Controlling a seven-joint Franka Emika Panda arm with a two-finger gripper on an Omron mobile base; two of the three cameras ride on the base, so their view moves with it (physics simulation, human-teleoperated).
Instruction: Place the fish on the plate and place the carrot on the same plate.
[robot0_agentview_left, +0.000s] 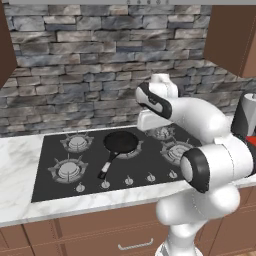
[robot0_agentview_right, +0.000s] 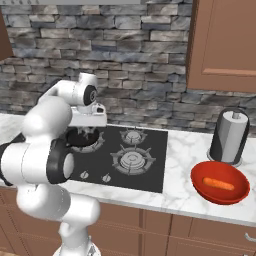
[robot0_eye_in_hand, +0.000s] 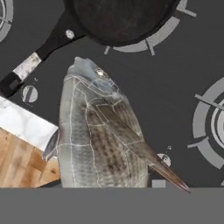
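While it hangs over the stove (robot0_agentview_left: 145, 165), the gripper clasps the fish (robot0_eye_in_hand: 98, 135) | frying pan (robot0_eye_in_hand: 118, 19) just beyond | carrot (robot0_agentview_right: 218, 184) in red bowl (robot0_agentview_right: 220, 192).

The fish (robot0_eye_in_hand: 98, 131) was grey-brown and scaled, with a pale flank and a dark pointed fin; in the hand view it hung large above the black cooktop, its head toward the frying pan and its body over the cooktop's front edge. The carrot (robot0_agentview_right: 218, 183), short and bright orange, lay flat inside the red bowl near the counter's front edge.
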